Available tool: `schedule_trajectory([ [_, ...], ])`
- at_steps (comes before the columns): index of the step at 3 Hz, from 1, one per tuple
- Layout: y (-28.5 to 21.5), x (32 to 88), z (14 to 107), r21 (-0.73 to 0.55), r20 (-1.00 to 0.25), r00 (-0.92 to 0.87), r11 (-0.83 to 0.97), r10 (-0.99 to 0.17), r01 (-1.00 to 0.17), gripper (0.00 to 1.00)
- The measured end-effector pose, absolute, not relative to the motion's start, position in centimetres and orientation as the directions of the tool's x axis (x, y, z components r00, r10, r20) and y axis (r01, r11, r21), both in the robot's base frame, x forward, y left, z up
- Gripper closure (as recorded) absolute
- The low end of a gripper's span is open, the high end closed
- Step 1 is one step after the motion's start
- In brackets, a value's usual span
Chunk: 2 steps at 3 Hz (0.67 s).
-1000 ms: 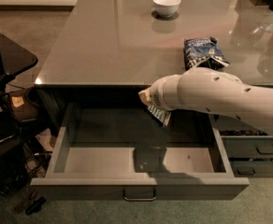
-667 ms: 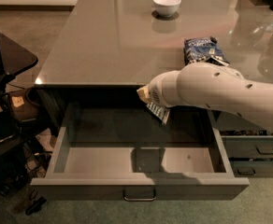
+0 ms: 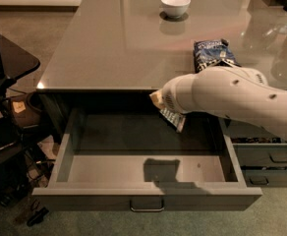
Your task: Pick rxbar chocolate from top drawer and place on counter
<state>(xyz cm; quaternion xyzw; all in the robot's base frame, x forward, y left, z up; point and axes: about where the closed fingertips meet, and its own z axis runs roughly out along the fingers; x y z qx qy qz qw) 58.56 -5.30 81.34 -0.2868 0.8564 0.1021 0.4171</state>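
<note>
Gripper (image 3: 166, 108) at centre frame, largely hidden behind the white arm (image 3: 232, 95), clamps rxbar chocolate (image 3: 174, 120) over the open top drawer (image 3: 148, 193) | bar likely light, thin, slick-wrapped, bendable; best pinched across its flat faces | counter (image 3: 114, 48) fills the upper frame
</note>
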Motion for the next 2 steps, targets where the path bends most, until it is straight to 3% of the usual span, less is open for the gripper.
schedule_trajectory([
  [1, -8.4, 54.7, 86.7, -0.131, -0.785, -0.465, 0.843, -0.41, -0.522, 1.0],
  [2, -8.2, 52.1, 94.9, -0.22, -0.808, -0.408, 0.86, -0.426, -0.461, 1.0],
])
